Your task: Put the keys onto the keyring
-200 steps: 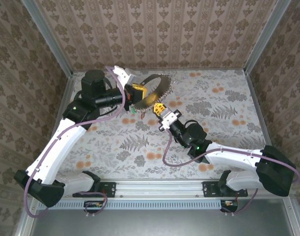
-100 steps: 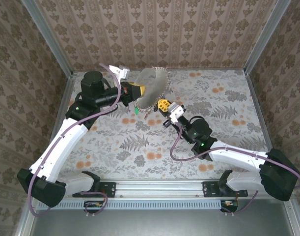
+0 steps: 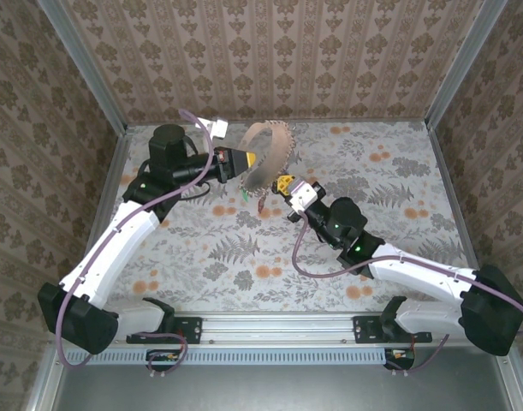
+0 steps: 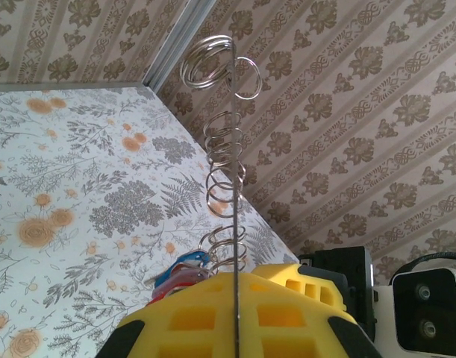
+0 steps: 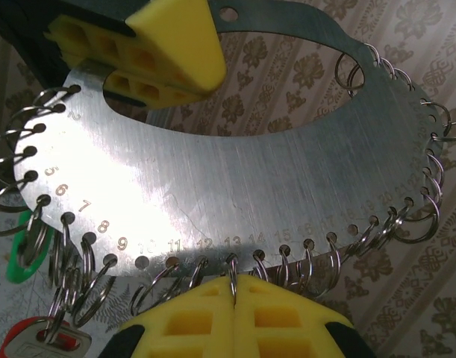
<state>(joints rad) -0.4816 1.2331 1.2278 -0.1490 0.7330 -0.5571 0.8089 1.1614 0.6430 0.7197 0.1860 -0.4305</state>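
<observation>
Keyring [image 5: 235, 186] upright, broadside to right gripper [image 5: 233, 298], which pinches its ringed rim | left gripper [image 4: 235, 298] pinching inner edge

So the flat silvery crescent keyring [image 3: 274, 145] has the left gripper [image 3: 248, 161] on its left and the right gripper [image 3: 281, 181] at its near rim. The small plastic-headed metal keys [image 5: 22, 257] hang below its left end.

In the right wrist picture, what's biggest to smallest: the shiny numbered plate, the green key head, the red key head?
1. numbered keyring plate: by far largest.
2. green key head and red key head: look alike; the red one is cut off at the edge, so unranked.
</observation>
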